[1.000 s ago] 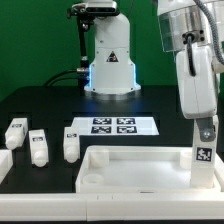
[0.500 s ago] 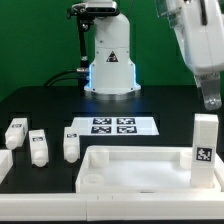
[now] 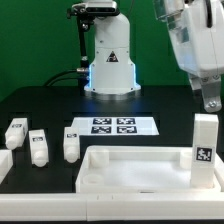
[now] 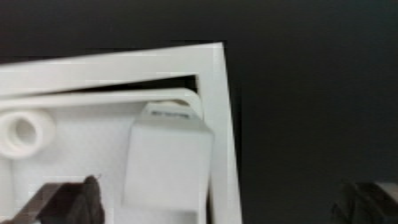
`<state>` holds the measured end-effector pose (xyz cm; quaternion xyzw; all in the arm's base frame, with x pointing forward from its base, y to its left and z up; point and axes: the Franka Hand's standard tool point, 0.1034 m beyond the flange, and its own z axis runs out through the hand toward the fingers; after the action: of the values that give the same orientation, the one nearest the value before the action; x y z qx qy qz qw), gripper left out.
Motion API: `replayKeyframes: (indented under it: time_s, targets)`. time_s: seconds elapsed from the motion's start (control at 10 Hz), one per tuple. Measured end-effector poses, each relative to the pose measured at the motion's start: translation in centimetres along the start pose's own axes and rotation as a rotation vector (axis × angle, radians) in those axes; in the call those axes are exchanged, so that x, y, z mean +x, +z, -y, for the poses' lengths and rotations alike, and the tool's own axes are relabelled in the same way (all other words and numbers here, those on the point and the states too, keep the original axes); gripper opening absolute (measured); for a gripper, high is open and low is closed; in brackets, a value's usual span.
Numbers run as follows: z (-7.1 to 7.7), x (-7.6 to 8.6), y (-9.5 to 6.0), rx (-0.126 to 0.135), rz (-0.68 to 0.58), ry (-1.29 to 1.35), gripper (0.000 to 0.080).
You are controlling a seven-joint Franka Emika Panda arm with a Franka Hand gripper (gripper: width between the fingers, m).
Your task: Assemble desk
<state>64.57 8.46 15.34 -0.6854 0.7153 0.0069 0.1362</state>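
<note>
The white desk top (image 3: 120, 170) lies at the front as a rimmed tray. One white leg block (image 3: 204, 150) with a black-and-white tag stands upright in its corner at the exterior view's right. My gripper (image 3: 210, 101) hangs just above that leg, open and empty, not touching it. In the wrist view the leg (image 4: 169, 150) stands in the top's corner (image 4: 205, 70) below my gripper (image 4: 217, 205), with a dark fingertip (image 4: 63, 205) to either side. Three loose legs (image 3: 38, 146) lie at the exterior view's left.
The marker board (image 3: 113, 126) lies behind the desk top. The robot base (image 3: 110, 60) stands at the back centre. Another white piece (image 3: 3, 164) shows at the exterior view's left edge. The table is black.
My gripper was down around the upright leg's top a second ago. It has let go and risen above it. The leg stays standing in the corner.
</note>
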Motion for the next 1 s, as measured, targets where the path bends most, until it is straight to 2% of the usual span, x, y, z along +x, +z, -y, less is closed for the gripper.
replayKeyframes:
  time_s: [0.2, 0.3, 0.4, 0.8, 0.9, 1.0]
  targets:
    - [-1.0, 2.5, -1.6, 0.001, -0.003, -0.257, 0.0649]
    - [-1.2, 3.1, -1.4, -0.003, -0.007, -0.328, 0.0649]
    - [-1.2, 3.0, -1.0, 0.007, -0.017, -0.365, 0.0649]
    - [-1.2, 3.3, -0.9, 0.003, -0.02, -0.671, 0.0649]
    - [-2.0, 4.5, -0.8, -0.003, -0.03, -0.812, 0.0649]
    - [-3.7, 6.4, -0.7, -0.018, -0.041, -0.944, 0.0649]
